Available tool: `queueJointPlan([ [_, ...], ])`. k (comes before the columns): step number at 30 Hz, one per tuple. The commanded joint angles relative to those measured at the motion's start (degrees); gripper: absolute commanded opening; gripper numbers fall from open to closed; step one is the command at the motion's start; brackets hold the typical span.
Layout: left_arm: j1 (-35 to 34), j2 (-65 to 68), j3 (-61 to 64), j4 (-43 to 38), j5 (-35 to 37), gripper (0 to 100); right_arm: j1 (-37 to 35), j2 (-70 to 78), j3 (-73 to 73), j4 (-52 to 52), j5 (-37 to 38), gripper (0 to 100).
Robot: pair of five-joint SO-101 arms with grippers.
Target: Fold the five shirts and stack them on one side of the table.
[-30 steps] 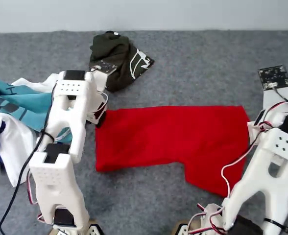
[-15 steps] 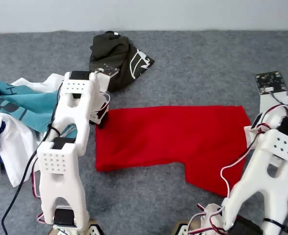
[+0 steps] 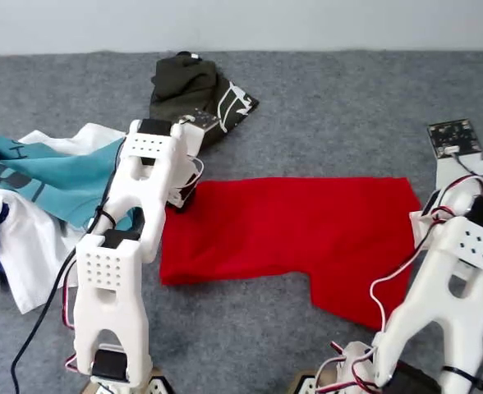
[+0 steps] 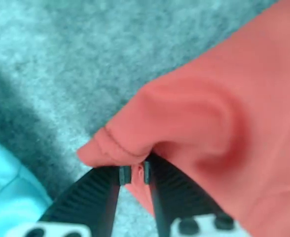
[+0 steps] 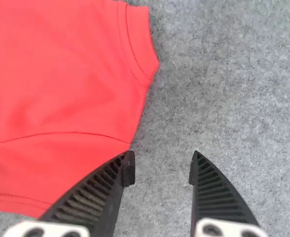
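Red cloth is taking up the middle of the grey carpet [image 3: 348,107]: the red shirt [image 3: 307,230] is lying spread almost flat, with one flap jutting out toward 5 o'clock. The left gripper [image 4: 133,174] is biting down on the shirt's corner at about 10 o'clock. Its jaws are clenched on a pinched fold of the hem, and the cloth is bunching into a small ridge just behind the pinch. The right gripper [image 5: 160,173] is hanging at the shirt's 3 o'clock edge with its jaws released and holding nothing; one finger is standing over the red hem, the other over bare carpet just beside it. The dark green shirt [image 3: 196,90] is sitting crumpled at 11 o'clock. The teal shirt [image 3: 36,176] is lying over the white shirt [image 3: 11,238] in a heap at 9 o'clock. All three are unfolded.

By my reading, the work is sitting at the first fold of the red shirt, with nothing stacked yet. The next move is probably asking the right gripper to drop and close on its own edge. Both ends can then be lifted together, and the 12 o'clock edge carried toward 6 o'clock and laid down evenly. Pulling by one corner alone is risking a skewed, dragged crease.
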Motion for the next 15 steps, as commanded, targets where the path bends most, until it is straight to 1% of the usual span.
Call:
queueJointPlan([
  [1,0.53,-0.53,-2.07,-0.18,0.44,4,0.31,-2.42,-0.44,-0.13,0.53,19.0],
  [5,-0.35,-0.44,-5.67,2.29,0.44,4,0.31,-2.42,-0.44,-0.13,0.53,19.0],
  [8,-2.64,-0.09,-8.84,4.22,0.44,4,0.31,-2.42,-0.44,-0.13,0.53,19.0],
  [11,-4.92,-0.09,-10.68,4.66,0.18,4,0.31,-2.42,-0.44,-0.13,0.53,19.0],
  [15,-5.54,0.0,-10.77,4.66,-1.41,4,0.31,-2.42,-0.44,-0.13,0.53,19.0],
])
